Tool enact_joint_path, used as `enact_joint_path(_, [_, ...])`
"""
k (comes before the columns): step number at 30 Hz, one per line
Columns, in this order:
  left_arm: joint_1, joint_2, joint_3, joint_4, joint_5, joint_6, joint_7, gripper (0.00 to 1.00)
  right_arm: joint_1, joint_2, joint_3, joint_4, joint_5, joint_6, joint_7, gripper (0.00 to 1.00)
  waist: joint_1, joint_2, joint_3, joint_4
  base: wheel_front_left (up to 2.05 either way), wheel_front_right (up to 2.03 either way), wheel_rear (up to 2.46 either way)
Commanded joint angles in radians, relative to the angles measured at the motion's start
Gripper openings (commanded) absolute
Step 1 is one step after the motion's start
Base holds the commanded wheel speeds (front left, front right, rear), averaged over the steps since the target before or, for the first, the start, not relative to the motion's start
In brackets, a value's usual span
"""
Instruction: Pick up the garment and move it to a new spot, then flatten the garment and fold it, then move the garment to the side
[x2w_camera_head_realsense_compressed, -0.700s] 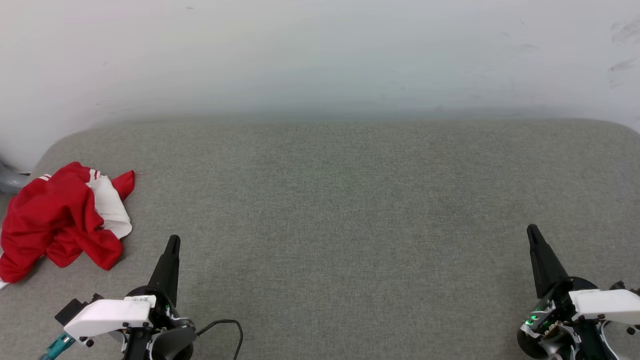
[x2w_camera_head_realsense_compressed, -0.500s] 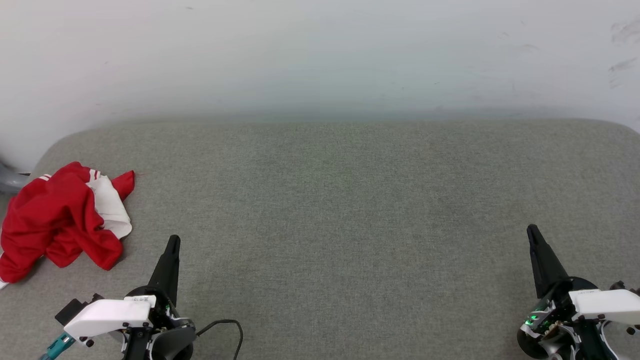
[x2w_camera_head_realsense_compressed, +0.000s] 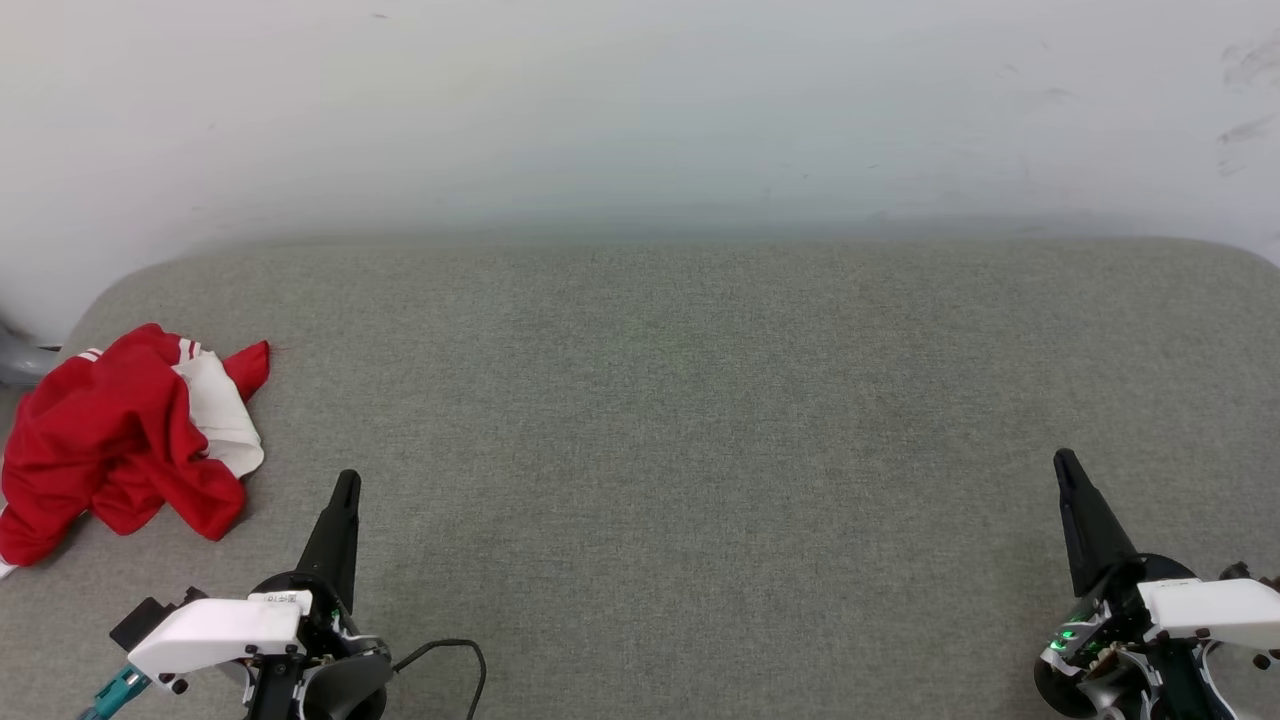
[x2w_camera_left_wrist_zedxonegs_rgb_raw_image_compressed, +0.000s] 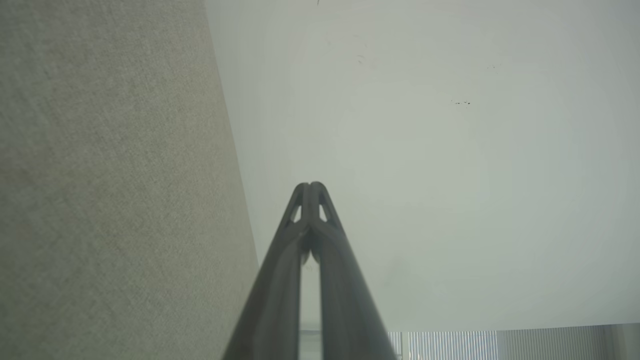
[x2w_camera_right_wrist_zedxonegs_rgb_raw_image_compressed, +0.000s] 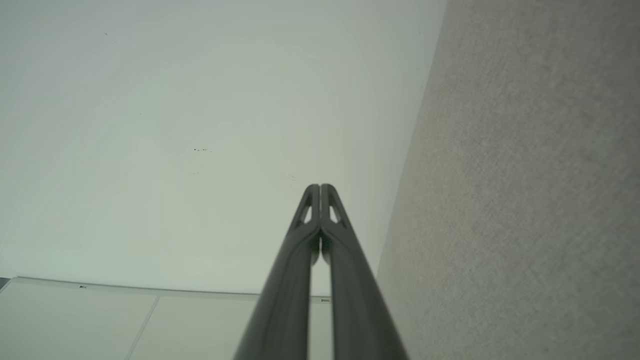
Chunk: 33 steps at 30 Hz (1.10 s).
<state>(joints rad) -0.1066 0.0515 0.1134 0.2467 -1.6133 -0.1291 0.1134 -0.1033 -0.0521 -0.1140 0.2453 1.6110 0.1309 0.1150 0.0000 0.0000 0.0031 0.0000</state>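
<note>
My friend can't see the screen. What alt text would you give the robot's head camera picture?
A crumpled red and white garment lies at the far left of a grey fabric-covered surface, with nothing touching it. The robot's left gripper and right gripper sit at the lower corners, dark fingers closed and pointing toward a pale wall.
</note>
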Motion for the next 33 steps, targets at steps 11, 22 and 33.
enact_joint_path(11, [-0.005, -0.002, 0.003, -0.001, 0.001, -0.003, 0.004, 0.00, -0.011, 0.004, 0.000, 0.000, 0.004, 0.000, 0.001, 0.00, 0.0000, 0.0000, 0.000, 0.000, 0.00, 0.00, 0.00])
enact_joint_path(22, [-0.005, -0.002, 0.002, -0.001, 0.001, -0.003, 0.004, 0.00, -0.011, 0.004, 0.000, 0.000, 0.004, 0.000, 0.001, 0.00, 0.0000, 0.0000, 0.000, 0.000, 0.00, 0.00, 0.00])
enact_joint_path(33, [0.031, -0.002, -0.012, 0.016, 0.011, 0.001, -0.023, 1.00, 0.029, 0.000, 0.017, 0.026, -0.018, 0.000, -0.022, 1.00, 0.0000, 0.0000, 0.001, -0.001, 0.00, 0.00, 0.00])
